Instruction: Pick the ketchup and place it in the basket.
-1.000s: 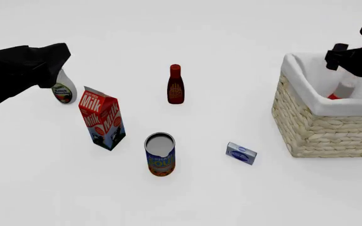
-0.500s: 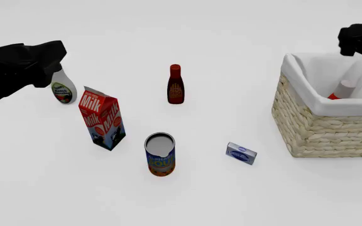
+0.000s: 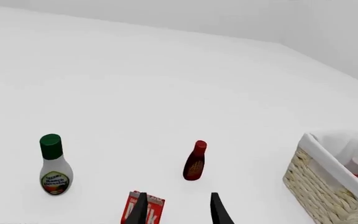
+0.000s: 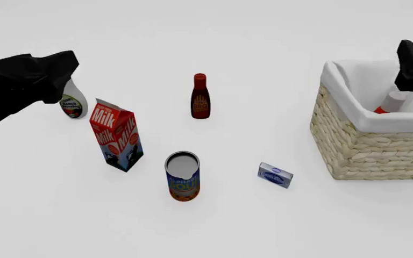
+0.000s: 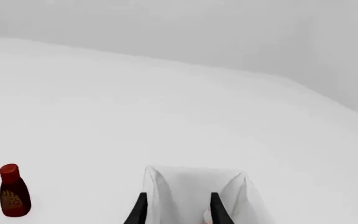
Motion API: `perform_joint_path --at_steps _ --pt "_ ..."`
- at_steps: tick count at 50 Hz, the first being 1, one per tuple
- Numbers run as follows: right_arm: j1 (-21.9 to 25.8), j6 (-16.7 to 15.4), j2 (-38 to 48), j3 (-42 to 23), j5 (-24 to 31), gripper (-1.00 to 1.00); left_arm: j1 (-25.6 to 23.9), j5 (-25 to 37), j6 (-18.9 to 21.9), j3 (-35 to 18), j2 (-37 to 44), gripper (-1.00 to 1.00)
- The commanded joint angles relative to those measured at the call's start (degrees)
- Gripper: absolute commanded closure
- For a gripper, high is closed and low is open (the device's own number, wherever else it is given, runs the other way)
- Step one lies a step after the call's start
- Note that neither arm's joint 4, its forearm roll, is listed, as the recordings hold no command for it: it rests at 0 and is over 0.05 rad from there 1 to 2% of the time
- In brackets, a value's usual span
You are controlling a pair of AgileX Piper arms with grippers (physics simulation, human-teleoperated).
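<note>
The ketchup (image 4: 383, 109) lies inside the basket (image 4: 364, 145) at the right, only its white cap and a bit of red showing above the white lining. The left wrist view shows its cap (image 3: 355, 165) in the basket (image 3: 319, 189) too. My right gripper (image 4: 410, 75) hovers above the basket's far right side, open and empty; its fingers (image 5: 139, 210) frame the basket's lining (image 5: 185, 189). My left gripper (image 4: 59, 75) stays at the far left, open and empty (image 3: 177, 212), far from the basket.
A dark-red bottle (image 4: 200, 97) stands mid-table. The white green-capped bottle (image 4: 71, 105) is partly behind my left arm. Nearer the front are a milk carton (image 4: 116, 134), an open can (image 4: 183, 176) and a small blue box (image 4: 275, 175).
My right gripper rose off the basket, then shifted right and dropped a little. The ketchup stayed lying in the basket. The left arm barely moved.
</note>
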Motion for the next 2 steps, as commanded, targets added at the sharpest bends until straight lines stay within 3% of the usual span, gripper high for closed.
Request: perform_joint_path --at_steps 1,2 --pt "1.94 -2.39 -3.67 8.59 -7.86 -1.00 -0.50 -2.68 -1.68 2.24 2.18 -1.00" --pt "1.62 -2.38 -4.32 9.29 -8.63 -1.00 -0.38 -3.17 -1.62 2.62 1.74 -1.00"
